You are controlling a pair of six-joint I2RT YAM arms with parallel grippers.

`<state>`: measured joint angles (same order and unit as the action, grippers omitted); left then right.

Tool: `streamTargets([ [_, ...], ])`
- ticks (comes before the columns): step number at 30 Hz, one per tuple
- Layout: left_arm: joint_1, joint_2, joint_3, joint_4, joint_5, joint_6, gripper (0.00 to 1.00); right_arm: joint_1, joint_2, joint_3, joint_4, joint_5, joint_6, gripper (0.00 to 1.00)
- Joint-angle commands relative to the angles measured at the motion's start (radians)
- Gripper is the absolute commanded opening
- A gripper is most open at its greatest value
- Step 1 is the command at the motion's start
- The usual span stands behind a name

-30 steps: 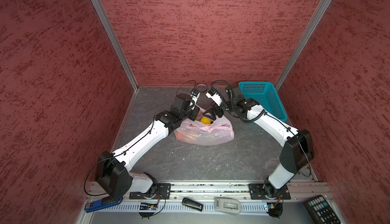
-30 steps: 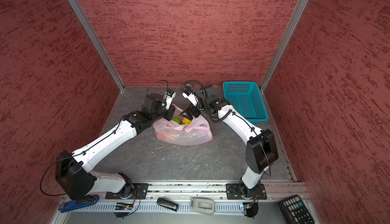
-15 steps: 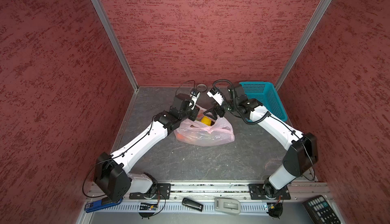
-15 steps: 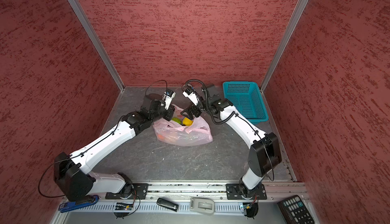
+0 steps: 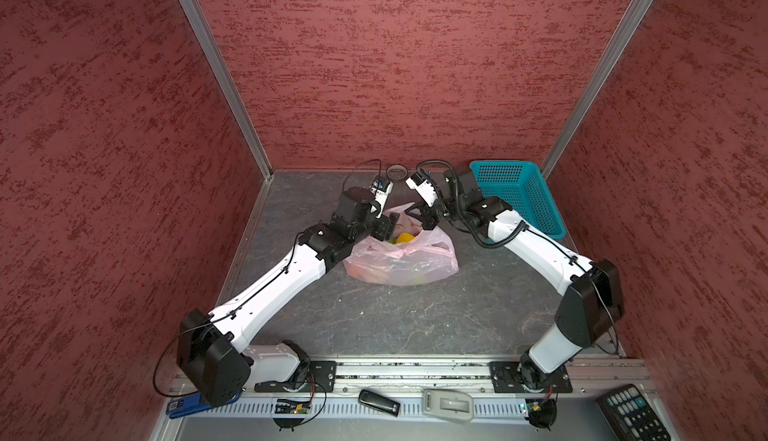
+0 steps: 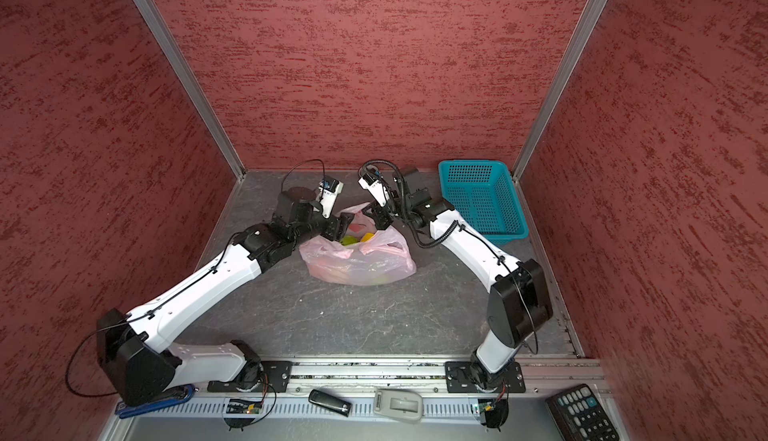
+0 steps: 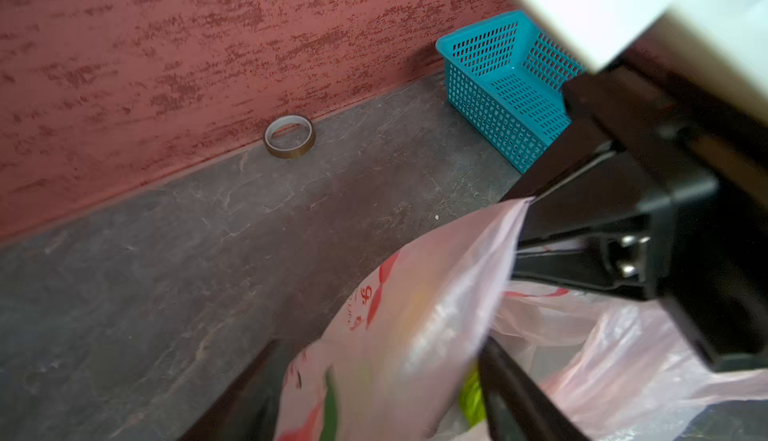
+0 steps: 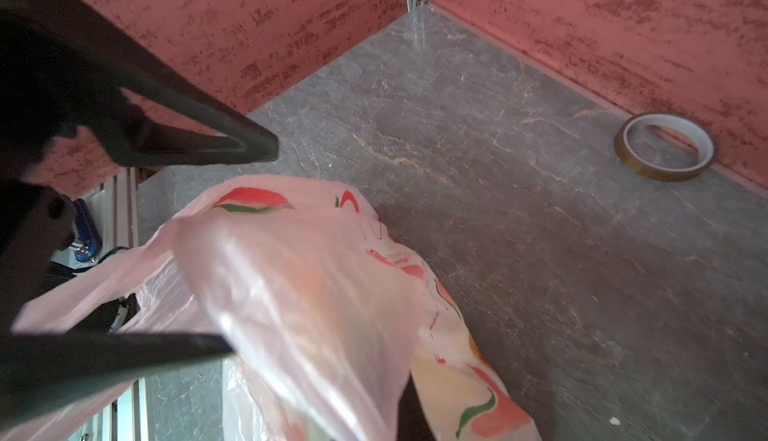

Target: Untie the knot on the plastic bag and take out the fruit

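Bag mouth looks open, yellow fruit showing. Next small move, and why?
Probably grip the plastic bag's left rim with the left gripper, to pull the mouth wider over the yellow fruit. The bag's mouth gapes with that fruit exposed, the left jaws stand apart right beside it, and the right gripper is at the far rim.
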<state>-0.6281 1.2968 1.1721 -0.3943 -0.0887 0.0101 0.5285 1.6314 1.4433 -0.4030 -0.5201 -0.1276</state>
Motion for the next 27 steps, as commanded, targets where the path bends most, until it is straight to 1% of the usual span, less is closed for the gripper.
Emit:
streamTargets([
  [1, -0.027, 0.002, -0.008, -0.038, -0.06, -0.045, 0.93, 0.001, -0.064, -0.006, 0.045, -0.016, 0.035, 0.0],
  [2, -0.036, 0.014, -0.002, -0.058, -0.1, -0.056, 0.98, 0.0, -0.072, -0.008, 0.041, -0.012, 0.035, 0.0],
  [3, -0.043, 0.026, 0.006, -0.083, -0.145, -0.065, 1.0, 0.0, -0.078, -0.013, 0.04, -0.009, 0.035, 0.0],
  [6, -0.055, 0.054, 0.015, -0.155, -0.251, -0.09, 1.0, -0.001, -0.092, -0.035, 0.034, 0.01, 0.035, 0.0],
  [9, -0.059, 0.042, -0.013, -0.18, -0.282, -0.087, 0.99, -0.002, -0.106, -0.052, 0.027, 0.027, 0.04, 0.0],
  [13, -0.049, 0.041, -0.038, -0.245, -0.366, -0.091, 0.99, -0.002, -0.135, -0.088, 0.026, 0.075, 0.036, 0.0],
  [14, -0.043, 0.037, -0.044, -0.256, -0.375, -0.096, 1.0, -0.002, -0.143, -0.096, 0.023, 0.087, 0.029, 0.0],
  [17, -0.012, 0.012, -0.084, -0.272, -0.355, -0.109, 0.99, -0.013, -0.164, -0.118, 0.01, 0.12, 0.018, 0.0],
  [21, 0.048, -0.016, -0.16, -0.279, -0.321, -0.138, 0.9, -0.036, -0.173, -0.141, 0.008, 0.144, 0.011, 0.0],
  [23, 0.079, -0.027, -0.189, -0.27, -0.307, -0.14, 0.82, -0.044, -0.193, -0.146, 0.01, 0.146, 0.013, 0.0],
  [25, 0.114, -0.041, -0.206, -0.251, -0.279, -0.142, 0.7, -0.048, -0.203, -0.153, 0.013, 0.142, 0.015, 0.0],
  [27, 0.136, -0.052, -0.209, -0.225, -0.246, -0.137, 0.61, -0.049, -0.205, -0.159, 0.018, 0.132, 0.017, 0.0],
])
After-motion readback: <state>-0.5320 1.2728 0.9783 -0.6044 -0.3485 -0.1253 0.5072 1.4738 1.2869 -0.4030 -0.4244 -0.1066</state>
